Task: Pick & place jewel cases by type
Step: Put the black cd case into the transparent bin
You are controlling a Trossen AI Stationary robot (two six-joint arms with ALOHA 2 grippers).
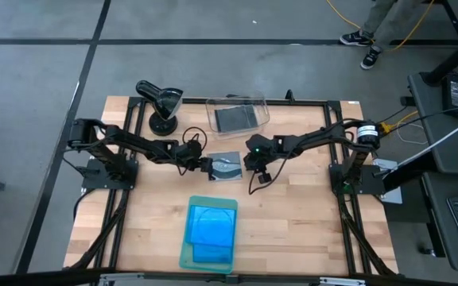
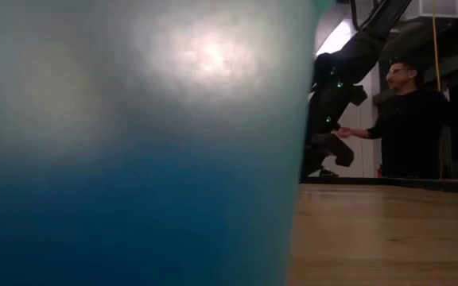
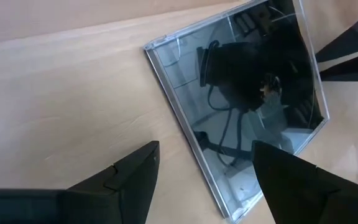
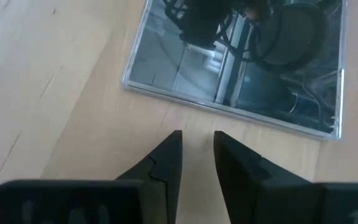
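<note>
One clear, dark jewel case (image 1: 227, 168) lies flat on the wooden table's middle, and my arms are reflected in it. My left gripper (image 1: 209, 166) is at its left edge, open. In the left wrist view one finger (image 3: 129, 180) stands over bare wood, the other (image 3: 291, 180) over the case (image 3: 241, 81). My right gripper (image 1: 247, 164) is at the case's right edge. Its fingertips (image 4: 197, 140) are a narrow gap apart with nothing between them, just short of the case (image 4: 241, 62). Blue jewel cases (image 1: 211, 226) lie on the pale green tray (image 1: 186, 256). My left gripper slants down from the table's left with its fingers on either side of the case's left edge (image 3: 185, 134). I cannot tell whether either finger touches the case. The case lies flat on the table.
A clear bin (image 1: 237, 115) with dark cases in it stands at the far middle. A black stand (image 1: 161, 103) is left of it. The tray's wall (image 2: 133, 143) fills most of the low view. A person (image 2: 412, 119) stands beyond the table.
</note>
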